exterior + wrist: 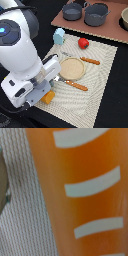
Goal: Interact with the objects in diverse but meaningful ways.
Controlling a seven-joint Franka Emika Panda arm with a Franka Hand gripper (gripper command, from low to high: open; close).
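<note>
Orange scored bread-like slab [80, 193], crossed by pale curved stripes, fills most of the wrist view, so the camera sits very close above it; in the exterior view only a small orange corner [48, 97] shows under the white arm, at the near edge of the woven beige placemat [102, 75]. The gripper [42, 90] shows below the arm's own body, its jaws part open, and I cannot tell whether they hold the slab. Its closeness suggests a grasp or a release there. Beyond, a round tan plate [72, 68] lies mid-mat, flanked by an orange-handled knife [75, 85] and an orange-handled fork [89, 60], as in a place setting. Further off stand a pale blue-white carton [59, 35] and a red round tomato [83, 43], well apart from the arm.
</note>
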